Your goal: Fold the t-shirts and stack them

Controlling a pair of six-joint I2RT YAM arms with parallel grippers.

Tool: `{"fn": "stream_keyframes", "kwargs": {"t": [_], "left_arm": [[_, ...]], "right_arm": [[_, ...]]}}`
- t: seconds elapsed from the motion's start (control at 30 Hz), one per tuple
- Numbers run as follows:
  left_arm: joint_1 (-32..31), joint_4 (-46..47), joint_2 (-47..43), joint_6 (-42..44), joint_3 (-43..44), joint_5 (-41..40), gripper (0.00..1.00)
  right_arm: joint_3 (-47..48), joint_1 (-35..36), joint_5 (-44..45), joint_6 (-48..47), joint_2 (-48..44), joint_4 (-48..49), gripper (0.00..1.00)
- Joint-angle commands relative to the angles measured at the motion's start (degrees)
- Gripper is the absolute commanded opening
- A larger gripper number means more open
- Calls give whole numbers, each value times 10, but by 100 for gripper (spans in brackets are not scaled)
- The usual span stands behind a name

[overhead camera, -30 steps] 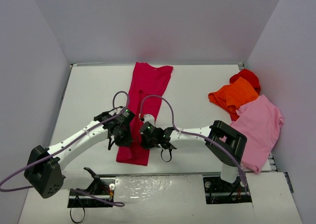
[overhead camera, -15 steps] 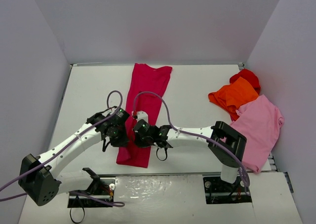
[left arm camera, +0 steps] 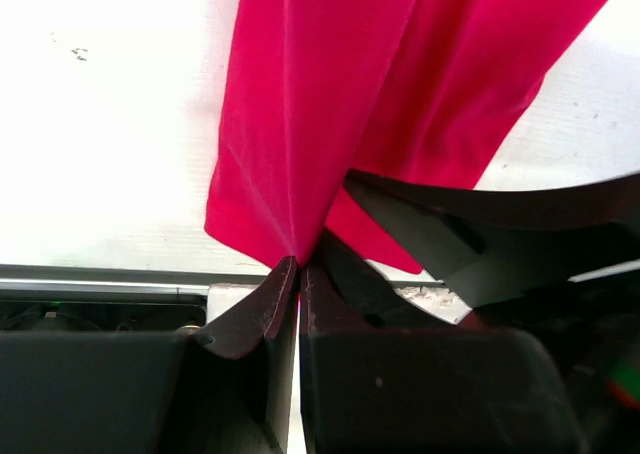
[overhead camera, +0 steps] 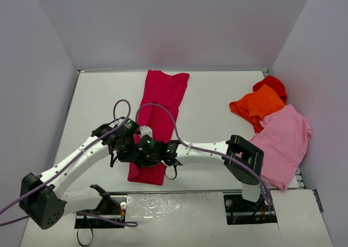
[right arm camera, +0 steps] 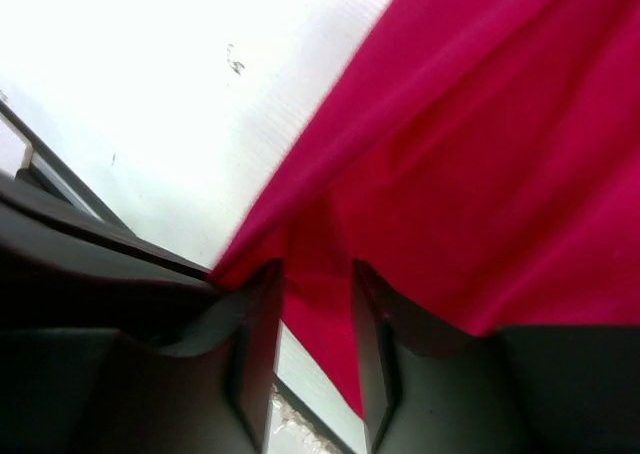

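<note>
A crimson t-shirt [overhead camera: 163,94] lies as a long narrow strip from the table's far middle toward the front. My left gripper [overhead camera: 128,149] is over its near end, shut on a pinched fold of that cloth [left arm camera: 380,94], which fans up from the fingertips [left arm camera: 300,264]. Right beside it, my right gripper [overhead camera: 143,151] stands open, jaws apart [right arm camera: 315,274], with crimson cloth [right arm camera: 480,154] hanging loose between and above them. At the right edge lie the orange t-shirt [overhead camera: 258,105], the light pink t-shirt [overhead camera: 283,141] and the bright red t-shirt [overhead camera: 272,85], heaped together.
White walls close in the table [overhead camera: 98,105] on the left, back and right. The pink shirt hangs over the table's front right corner. Both arms meet low over the front middle, with their cables looping above the crimson strip.
Both grippers have shifted left along the shirt's near end. The right gripper's jaws have parted from the crimson cloth; the left stays shut on it.
</note>
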Motion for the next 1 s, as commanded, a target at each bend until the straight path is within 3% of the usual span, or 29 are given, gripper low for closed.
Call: {"fn": "stream_keyframes", "kwargs": {"t": [0.0, 0.27, 0.37, 0.43, 0.6, 0.7, 0.77, 0.9, 0.97], "left_arm": [[2, 15, -18, 13, 15, 11, 0], [6, 23, -18, 17, 15, 23, 0], [6, 45, -13, 17, 18, 48, 0], [6, 57, -9, 18, 19, 62, 0], [4, 75, 3, 15, 4, 90, 0], [3, 80, 12, 9, -15, 108, 21], [2, 83, 12, 4, -28, 117, 30], [0, 89, -6, -3, -42, 129, 31], [0, 93, -12, -5, -48, 151, 26]], "right_arm": [[22, 26, -20, 2, -7, 26, 40], [-9, 29, 70, 1, -61, 15, 38], [-37, 22, 109, 1, -88, -4, 20], [-63, 12, 138, 9, -111, -14, 0], [-126, -36, 166, 25, -166, -24, 0], [-143, -70, 165, 20, -184, -26, 0], [-148, -88, 168, 11, -193, -29, 0], [-148, -107, 173, 3, -188, -32, 0], [-143, -111, 173, -1, -171, -32, 0]]}}
